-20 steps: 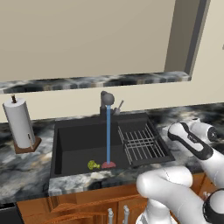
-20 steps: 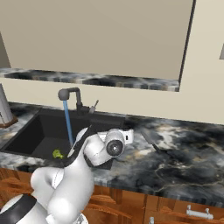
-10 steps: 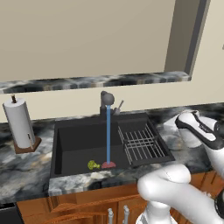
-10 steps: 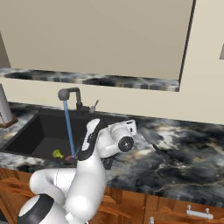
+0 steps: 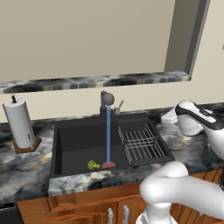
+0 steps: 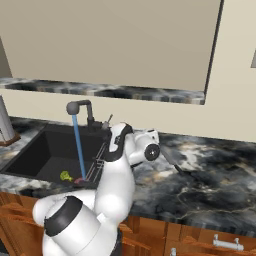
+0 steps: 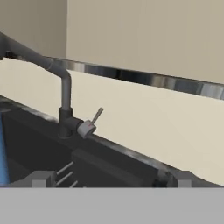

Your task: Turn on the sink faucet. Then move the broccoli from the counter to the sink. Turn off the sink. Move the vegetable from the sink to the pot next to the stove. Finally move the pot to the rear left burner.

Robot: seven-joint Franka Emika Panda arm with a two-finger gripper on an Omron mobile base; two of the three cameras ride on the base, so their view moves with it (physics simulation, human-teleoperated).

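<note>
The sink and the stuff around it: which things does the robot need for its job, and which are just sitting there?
For the job:
- dark grey metal faucet with its small lever handle, blue water running
- small green broccoli in the black sink basin
- the robot's open gripper

Just lying about:
- white paper towel roll on its brown stand
- wire dish rack in the sink

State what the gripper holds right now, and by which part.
Nothing. The gripper is open, its fingertips bare, facing the faucet lever without touching it. The broccoli lies in the sink.
</note>
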